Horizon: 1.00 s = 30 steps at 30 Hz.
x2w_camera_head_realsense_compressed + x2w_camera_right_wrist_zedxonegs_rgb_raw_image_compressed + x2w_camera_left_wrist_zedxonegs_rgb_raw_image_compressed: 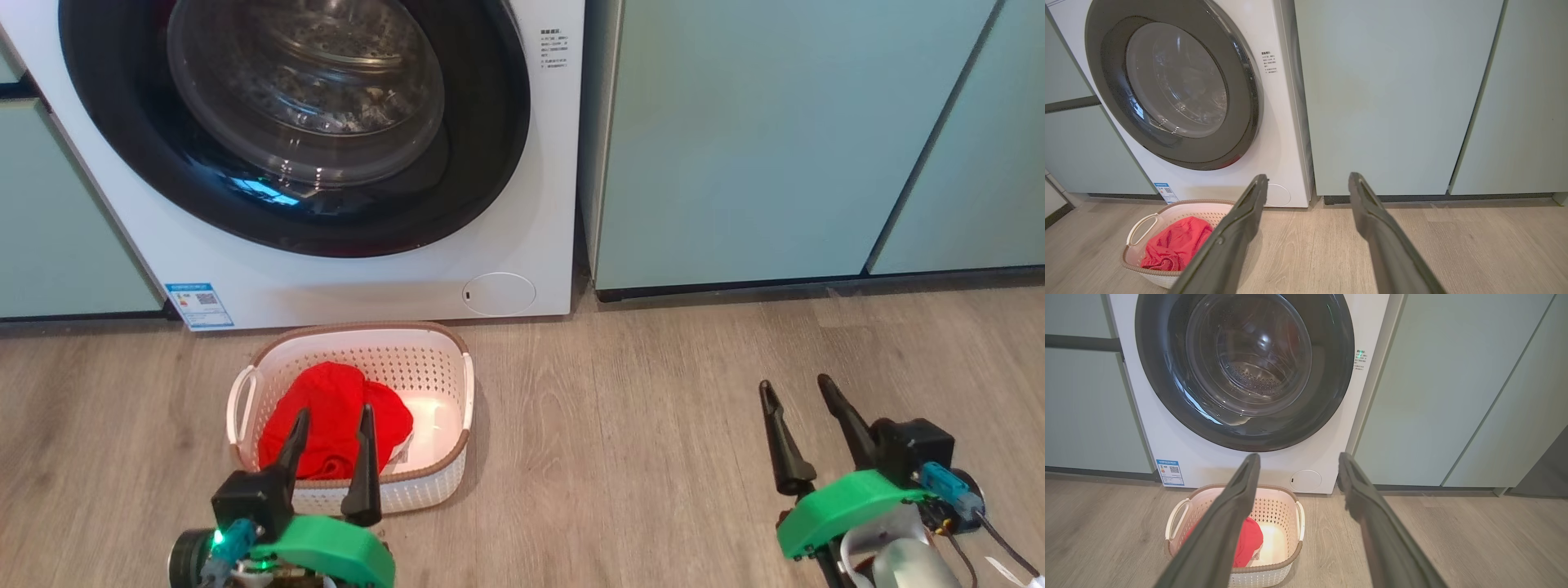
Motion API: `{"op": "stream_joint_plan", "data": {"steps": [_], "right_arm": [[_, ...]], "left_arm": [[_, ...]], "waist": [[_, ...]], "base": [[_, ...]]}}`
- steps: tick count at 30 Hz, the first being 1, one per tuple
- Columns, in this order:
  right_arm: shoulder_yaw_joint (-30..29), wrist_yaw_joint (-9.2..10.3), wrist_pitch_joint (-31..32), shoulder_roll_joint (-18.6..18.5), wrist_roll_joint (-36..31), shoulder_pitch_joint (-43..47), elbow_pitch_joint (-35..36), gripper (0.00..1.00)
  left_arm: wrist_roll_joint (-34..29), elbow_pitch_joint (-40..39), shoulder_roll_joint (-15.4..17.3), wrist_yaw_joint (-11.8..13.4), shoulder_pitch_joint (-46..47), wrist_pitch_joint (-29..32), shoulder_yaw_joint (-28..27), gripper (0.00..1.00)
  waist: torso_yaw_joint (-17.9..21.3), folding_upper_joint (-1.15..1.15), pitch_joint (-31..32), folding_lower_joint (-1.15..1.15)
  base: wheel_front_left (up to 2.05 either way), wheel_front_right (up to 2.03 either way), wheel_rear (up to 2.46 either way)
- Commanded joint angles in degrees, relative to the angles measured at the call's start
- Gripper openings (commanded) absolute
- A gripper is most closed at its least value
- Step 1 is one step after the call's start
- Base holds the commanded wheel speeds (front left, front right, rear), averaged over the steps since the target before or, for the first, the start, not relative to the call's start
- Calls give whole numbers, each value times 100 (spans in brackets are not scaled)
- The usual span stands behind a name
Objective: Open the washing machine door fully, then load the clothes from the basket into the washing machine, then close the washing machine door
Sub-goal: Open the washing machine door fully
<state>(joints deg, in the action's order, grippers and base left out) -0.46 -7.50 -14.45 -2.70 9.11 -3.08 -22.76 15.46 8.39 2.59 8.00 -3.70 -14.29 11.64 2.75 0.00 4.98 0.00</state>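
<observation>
Red fabric, the clothes, lies bunched in the left half of the basket, which stands on the wood-look floor just in front of the washing machine. The door sits shut, flush against the machine's front.

The head view takes in both arms at once. The left pincer hovers over the near side of the basket, its 2 dark fingers apart and pointing toward the machine, nothing between them. The right pincer hangs well to the right above bare floor, facing the pale teal cabinets, its fingers likewise spread and empty.

The left wrist view looks straight through the glass to the perforated drum, while 1 finger hides most of the garment. The right wrist view catches the door at a slant and shows the garment uncovered, beside a white handle.
</observation>
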Motion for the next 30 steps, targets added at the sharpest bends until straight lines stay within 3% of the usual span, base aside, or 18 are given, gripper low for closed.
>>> {"op": "stream_joint_plan", "data": {"steps": [1,30], "right_arm": [[144,1,-54,-18,-14,-318,145,100],[124,1,-54,-18,-16,-289,195,100]], "left_arm": [[-43,-202,29,19,240,-71,-192,100],[-189,-23,29,4,254,-71,-235,100]], "waist": [[0,0,2,0],[-56,0,75,0]], "base": [[48,48,-96],[3,3,-7]]}}
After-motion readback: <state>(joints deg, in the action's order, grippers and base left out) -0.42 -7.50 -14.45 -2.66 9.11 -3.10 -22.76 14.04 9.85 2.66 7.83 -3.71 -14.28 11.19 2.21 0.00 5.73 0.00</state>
